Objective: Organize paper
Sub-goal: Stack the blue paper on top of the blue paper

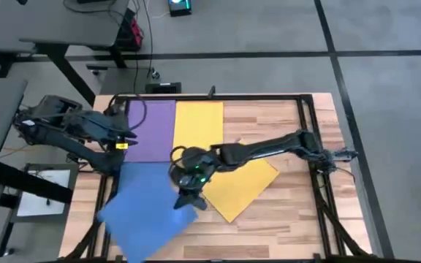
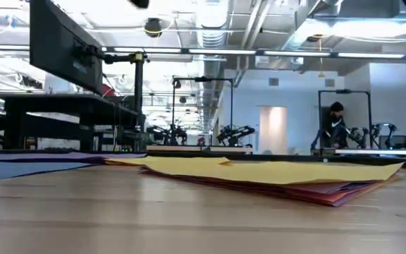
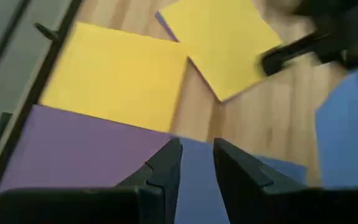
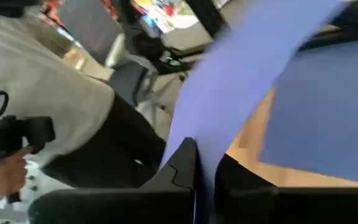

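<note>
A purple sheet (image 1: 152, 130) and a yellow sheet (image 1: 198, 124) lie flat side by side at the table's far side. A skewed stack topped by yellow (image 1: 243, 186) lies at the middle; pink sheets (image 2: 323, 192) show under it. One blue sheet (image 1: 146, 181) lies flat below the purple one. My right gripper (image 1: 188, 197) is shut on a second, skewed blue sheet (image 1: 143, 223). My left gripper (image 3: 196, 148) hovers open over the blue sheet's far edge, by the purple sheet's near-left corner. My right gripper pinches the skewed blue sheet at its right-hand edge (image 4: 211, 121) between its two fingers, one layer as far as shows. It comes from the table's right, slanting down. The sheet spreads away from the fingers toward the near-left corner, partly overlapping the flat blue sheet.
A black frame (image 1: 309, 139) runs around the table top. Bare wood (image 1: 291, 226) lies at the near right. A white printed sheet (image 1: 46, 191) sits off the table's left side. A person (image 4: 55, 106) stands at the table's near side; another person (image 2: 333, 127) is far beyond the table.
</note>
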You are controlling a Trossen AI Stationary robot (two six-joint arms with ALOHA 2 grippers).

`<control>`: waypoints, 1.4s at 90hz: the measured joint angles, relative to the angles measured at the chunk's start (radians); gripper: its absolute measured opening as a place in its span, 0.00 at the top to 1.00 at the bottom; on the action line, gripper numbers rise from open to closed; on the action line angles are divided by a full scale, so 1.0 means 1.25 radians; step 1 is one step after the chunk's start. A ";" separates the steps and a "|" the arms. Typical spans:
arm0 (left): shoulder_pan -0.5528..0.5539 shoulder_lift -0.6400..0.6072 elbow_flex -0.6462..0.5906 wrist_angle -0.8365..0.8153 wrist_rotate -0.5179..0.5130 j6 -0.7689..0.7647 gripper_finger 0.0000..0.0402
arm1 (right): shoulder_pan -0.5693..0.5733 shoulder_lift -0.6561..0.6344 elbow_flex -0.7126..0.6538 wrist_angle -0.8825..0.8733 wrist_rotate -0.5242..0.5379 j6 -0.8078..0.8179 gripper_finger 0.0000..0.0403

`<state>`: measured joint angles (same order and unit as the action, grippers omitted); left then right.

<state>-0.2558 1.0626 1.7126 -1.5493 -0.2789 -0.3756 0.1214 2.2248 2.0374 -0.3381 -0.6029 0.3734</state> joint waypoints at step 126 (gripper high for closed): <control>0.000 0.003 0.000 -0.003 0.044 -0.046 0.80 | -0.125 0.318 0.172 0.210 0.199 -0.178 1.00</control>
<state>-0.2558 1.0668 1.7130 -1.5536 -0.2241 -0.4326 -0.0353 2.6228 2.2528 -0.0754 -0.3542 0.1512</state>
